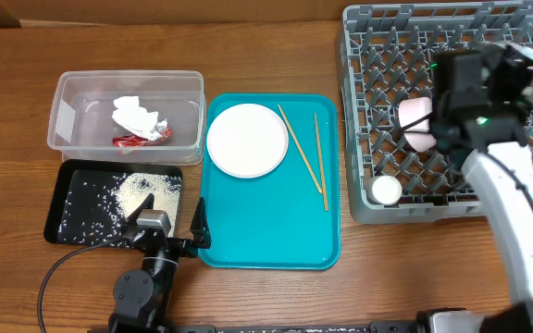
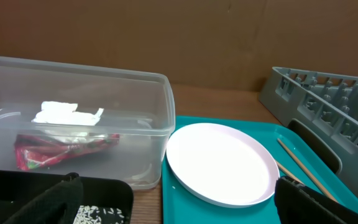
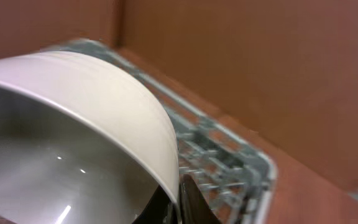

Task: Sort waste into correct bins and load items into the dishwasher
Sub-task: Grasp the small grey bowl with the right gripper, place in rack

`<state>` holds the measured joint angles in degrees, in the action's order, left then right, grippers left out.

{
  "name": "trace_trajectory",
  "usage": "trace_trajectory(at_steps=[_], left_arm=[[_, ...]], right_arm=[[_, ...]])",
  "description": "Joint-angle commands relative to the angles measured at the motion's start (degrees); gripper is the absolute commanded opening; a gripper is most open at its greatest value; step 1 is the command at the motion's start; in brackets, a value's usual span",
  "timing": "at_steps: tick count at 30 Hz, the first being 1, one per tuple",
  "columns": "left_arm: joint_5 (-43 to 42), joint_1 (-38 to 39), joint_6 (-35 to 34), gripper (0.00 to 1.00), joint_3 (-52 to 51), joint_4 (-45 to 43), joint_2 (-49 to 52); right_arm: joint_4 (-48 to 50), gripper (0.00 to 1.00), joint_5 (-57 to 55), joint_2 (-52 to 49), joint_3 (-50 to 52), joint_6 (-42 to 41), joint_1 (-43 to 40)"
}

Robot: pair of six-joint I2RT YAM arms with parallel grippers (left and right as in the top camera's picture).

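Observation:
My right gripper (image 3: pixel 178 193) is shut on the rim of a white bowl (image 3: pixel 73 137) with a pinkish underside (image 1: pixel 415 123), held over the grey dish rack (image 1: pixel 359 111). A small white cup (image 1: pixel 387 190) sits in the rack's front left part. My left gripper (image 2: pixel 179 211) is open and empty, raised over the gap between the black tray (image 1: pixel 77 185) holding rice grains (image 1: pixel 137 190) and the teal tray. The clear tub (image 1: pixel 63 106) holds the white tissue (image 1: pixel 132 114) and the red-and-white wrapper (image 1: pixel 142 138). A flat white plate (image 1: pixel 247 140) and two chopsticks (image 1: pixel 301 146) lie on the teal tray.
The teal tray (image 1: pixel 266 231) lies between the bins and the rack. The tub wall (image 2: pixel 160 124) and the plate (image 2: pixel 219 162) are just ahead of the left fingers. The rack's corner (image 2: pixel 303 93) shows at the right. Bare wood lies along the far edge.

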<state>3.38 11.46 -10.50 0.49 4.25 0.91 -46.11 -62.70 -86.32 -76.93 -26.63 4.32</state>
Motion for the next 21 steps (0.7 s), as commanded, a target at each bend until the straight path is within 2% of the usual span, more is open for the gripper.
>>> trace_trajectory(at_steps=[1, 10, 15, 21], left_arm=[[-0.42, -0.2, -0.22, 1.0, -0.22, -0.11, -0.52], [-0.42, -0.2, -0.22, 1.0, -0.22, -0.11, -0.52], [-0.42, -0.2, -0.22, 1.0, -0.22, -0.11, -0.52], [-0.42, -0.2, -0.22, 1.0, -0.22, -0.11, -0.52]], right_arm=[[0.37, 0.04, -2.71, -3.34, 0.0, 0.24, -3.61], [1.86, 0.04, -2.97, -11.8, 0.0, 1.99, -10.23], [5.66, 0.04, -4.15, -15.74, 0.0, 6.03, -11.82], [7.23, 0.04, -3.72, -19.04, 0.0, 6.12, -11.32]])
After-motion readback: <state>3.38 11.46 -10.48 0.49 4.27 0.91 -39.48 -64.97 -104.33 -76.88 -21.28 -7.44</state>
